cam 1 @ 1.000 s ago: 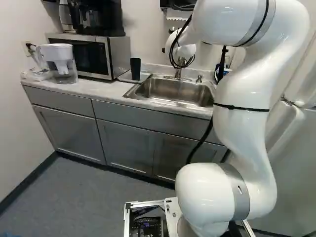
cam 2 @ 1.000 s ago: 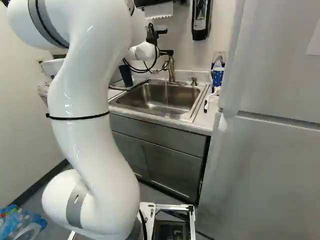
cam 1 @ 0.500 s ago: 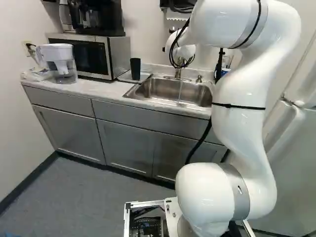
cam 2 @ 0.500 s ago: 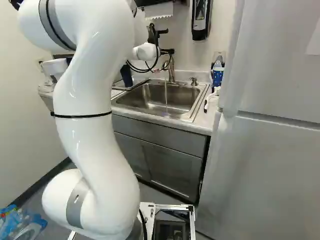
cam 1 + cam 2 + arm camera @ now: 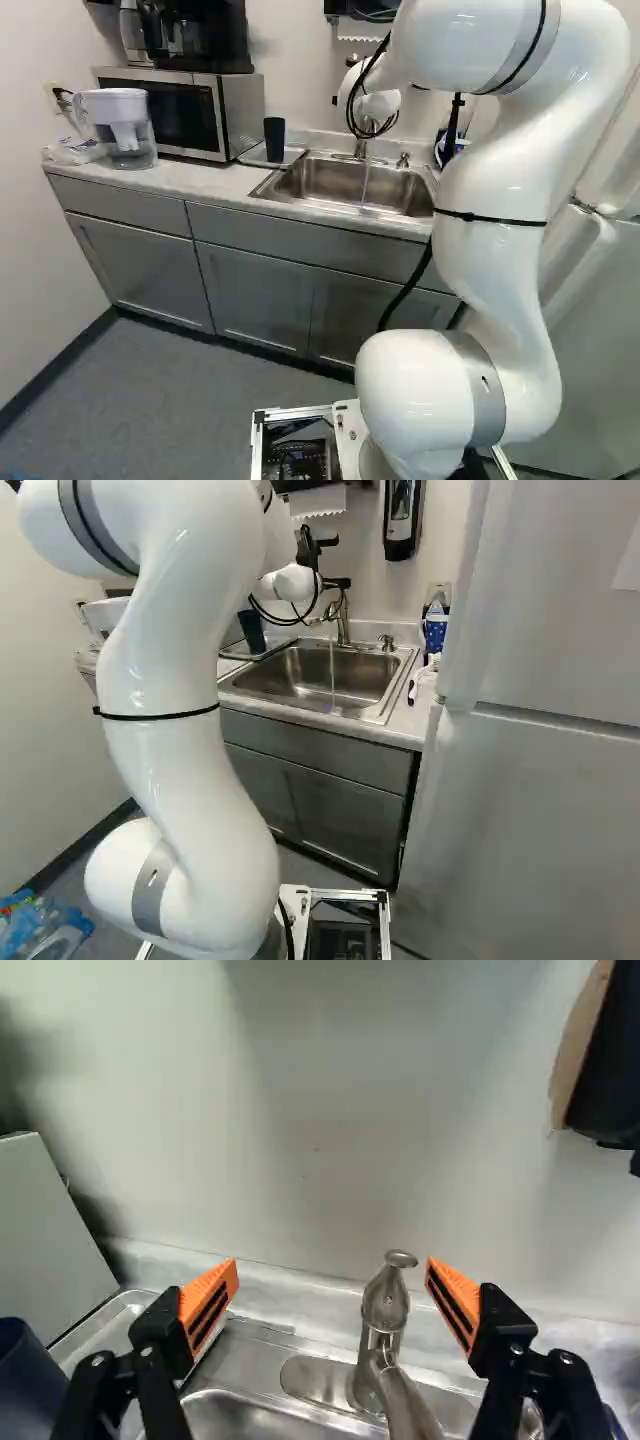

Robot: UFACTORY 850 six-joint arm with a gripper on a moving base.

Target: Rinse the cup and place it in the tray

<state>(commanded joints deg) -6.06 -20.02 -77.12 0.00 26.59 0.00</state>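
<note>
In the right base view my gripper [image 5: 340, 583] is small, up by the faucet [image 5: 343, 625]. The wrist view shows the gripper [image 5: 332, 1280] open, with the faucet [image 5: 385, 1310] ahead, nearer one finger, and nothing gripped. A thin stream of water [image 5: 332, 670] falls into the sink [image 5: 290, 675]. The dark cup [image 5: 274, 139] stands upright on the tray [image 5: 296, 155] left of the sink; in the wrist view the cup [image 5: 28, 1385] is partly cut off, beside the tray [image 5: 128, 1303].
A microwave [image 5: 180, 110] and a water pitcher [image 5: 125, 130] stand left of the tray. The soap dispenser [image 5: 400, 520] hangs on the wall. Right of the sink are a blue-patterned item [image 5: 435, 630] and a brush-like item [image 5: 415, 685]; the tall fridge [image 5: 540, 780] rises beside them.
The arm's upper links swung sideways, then back close to where they were; the wrist has shifted slightly right. The water stream was already showing earlier. The base and cup stayed put.
</note>
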